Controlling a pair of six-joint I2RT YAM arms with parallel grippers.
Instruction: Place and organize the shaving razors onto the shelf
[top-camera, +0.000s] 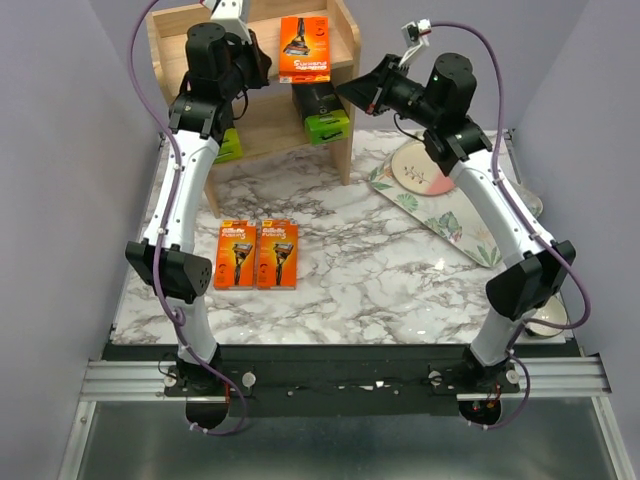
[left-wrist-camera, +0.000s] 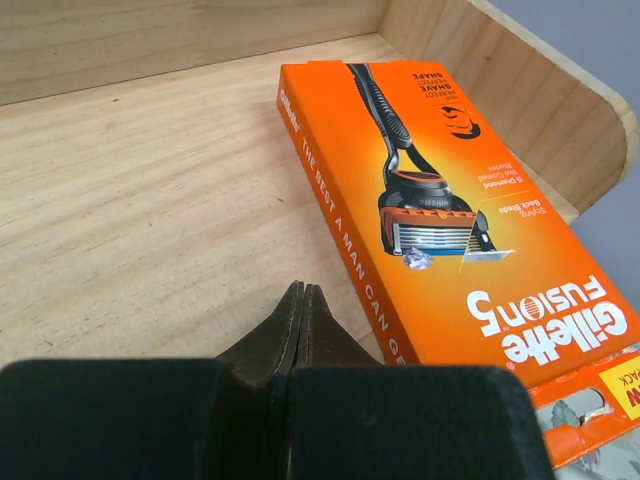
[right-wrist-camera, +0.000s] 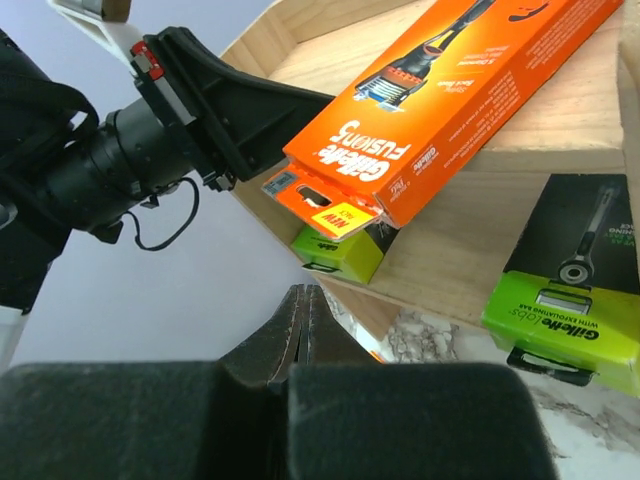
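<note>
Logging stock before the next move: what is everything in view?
Table: one, white-grey marble.
Shelf: one, light wood, table's far left.
Top pack: one, orange, top tier, overhanging its edge.
Table packs: two, orange, side by side on the table.
Dark packs: two, black and lime, lower tier.
Floral tray: one, right side, holding a pinkish plate.
Left gripper: shut, empty, over the top tier.
Right gripper: shut, empty, before the shelf.

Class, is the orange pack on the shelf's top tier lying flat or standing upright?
Lying flat: the pack rests face up on the shelf, one end overhanging.
</note>
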